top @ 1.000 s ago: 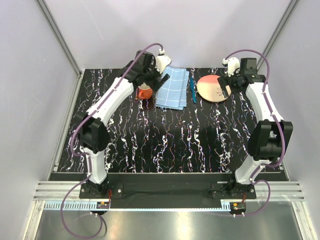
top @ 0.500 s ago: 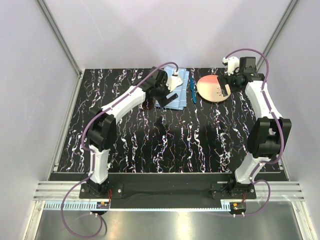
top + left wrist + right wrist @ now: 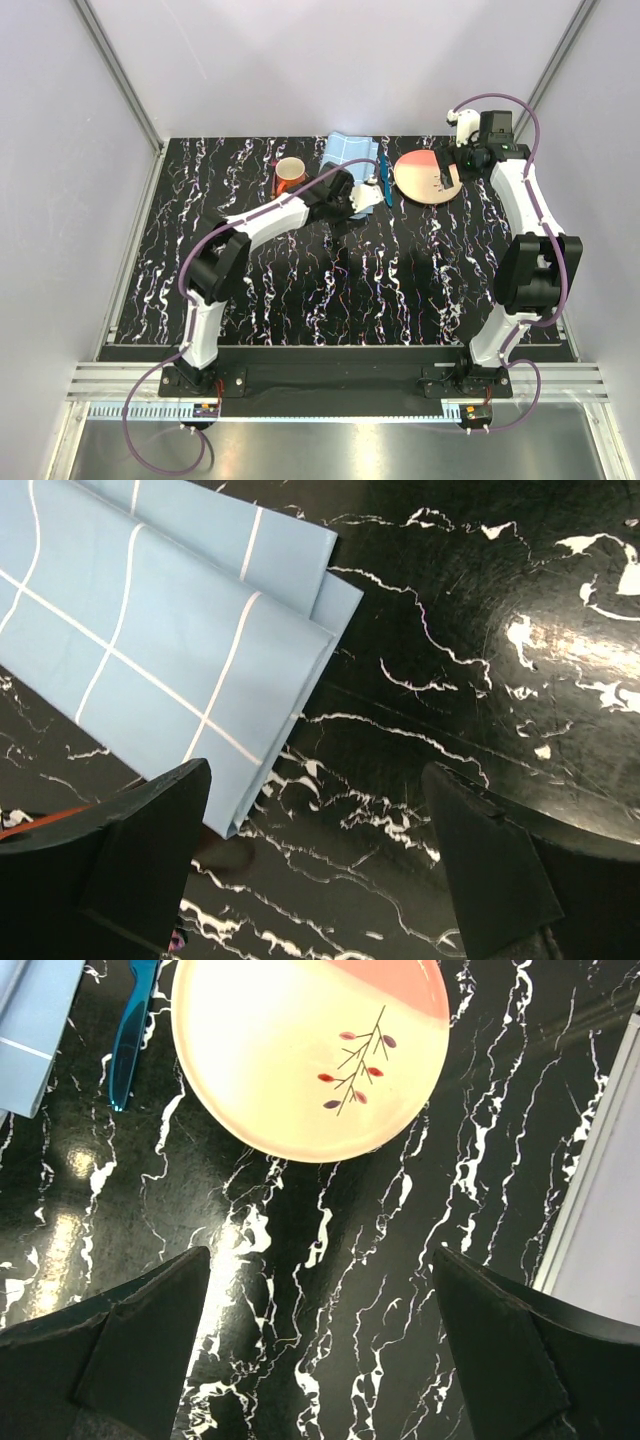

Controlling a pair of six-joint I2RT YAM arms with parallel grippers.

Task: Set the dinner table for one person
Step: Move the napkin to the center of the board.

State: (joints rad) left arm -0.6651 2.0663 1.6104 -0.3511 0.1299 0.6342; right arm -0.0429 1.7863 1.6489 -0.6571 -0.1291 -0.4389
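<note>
Swinging right, away from the cup (image 3: 290, 172), the left end effector (image 3: 315, 770) is hovering spread over the tabletop (image 3: 300, 290), cloth (image 3: 150, 630) lying at its ten o'clock, while the right end effector (image 3: 320, 1260) is hanging spread, plate (image 3: 310, 1050) at twelve.

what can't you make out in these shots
blue utensil: the top edge cuts off one end in the right wrist view, and it is too small in the top view; fork, knife or spoon unclear.
checked cloth: the left arm hides its near part in the top view; frame edges crop it in the left wrist view.
orange cup: too small in the top view to see inside.
</note>
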